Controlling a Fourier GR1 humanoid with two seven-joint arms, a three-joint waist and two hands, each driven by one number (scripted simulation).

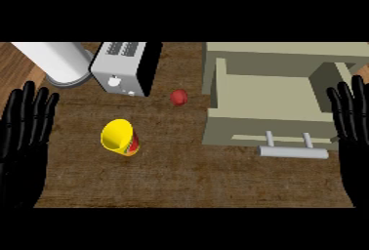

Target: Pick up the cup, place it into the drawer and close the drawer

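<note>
A yellow cup (119,137) with a red and green pattern on its side stands on the brown counter (180,176), left of centre. The beige drawer (265,100) at the right is pulled open, its inside bare, with a grey bar handle (293,152) at its front. My left hand (25,128) rests open at the left edge, fingers up, apart from the cup. At the right edge my right hand (352,122) rests open the same way, beside the drawer's right wall. Neither hand holds anything.
A silver toaster (126,67) stands at the back, with a white cylinder (59,61) on a grey base to its left. A small red round object (179,97) lies between the toaster and the drawer.
</note>
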